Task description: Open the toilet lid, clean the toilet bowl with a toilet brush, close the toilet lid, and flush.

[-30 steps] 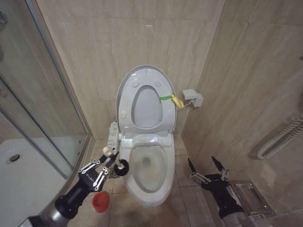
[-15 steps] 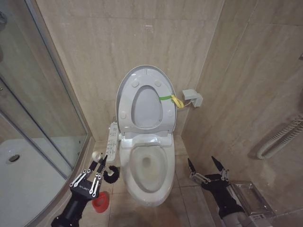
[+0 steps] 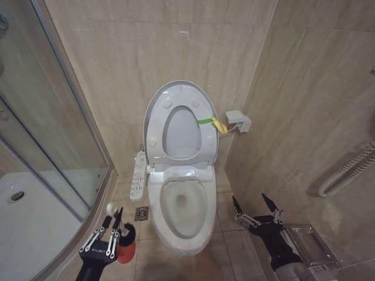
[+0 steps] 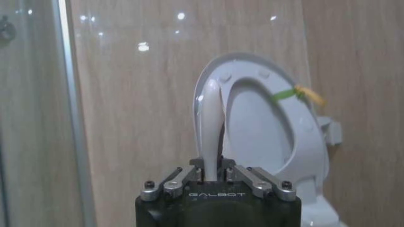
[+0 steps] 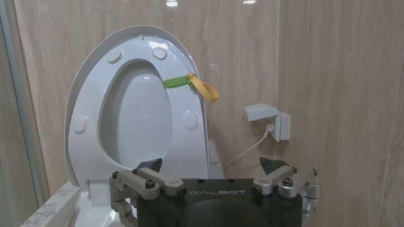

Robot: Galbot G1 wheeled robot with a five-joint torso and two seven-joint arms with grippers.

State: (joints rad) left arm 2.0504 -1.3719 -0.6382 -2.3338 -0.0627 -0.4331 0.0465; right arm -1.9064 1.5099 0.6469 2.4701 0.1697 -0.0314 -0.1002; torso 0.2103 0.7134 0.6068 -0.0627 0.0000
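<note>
Left gripper (image 3: 111, 233) clamps the toilet brush (image 3: 113, 218) upright over its red holder (image 3: 125, 252) on the floor, beside the toilet bowl (image 3: 183, 216). Toilet lid (image 3: 181, 120) stands raised. Right gripper (image 3: 255, 205) hangs spread, empty.

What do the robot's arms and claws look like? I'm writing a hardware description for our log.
Both arms are black, and the right shows a silver section lower down. The left claw and right claw have slim dark fingers on silver metal linkages fastened with small bolts. Each black wrist housing carries white GALBOT lettering. No loose cables are visible.
</note>
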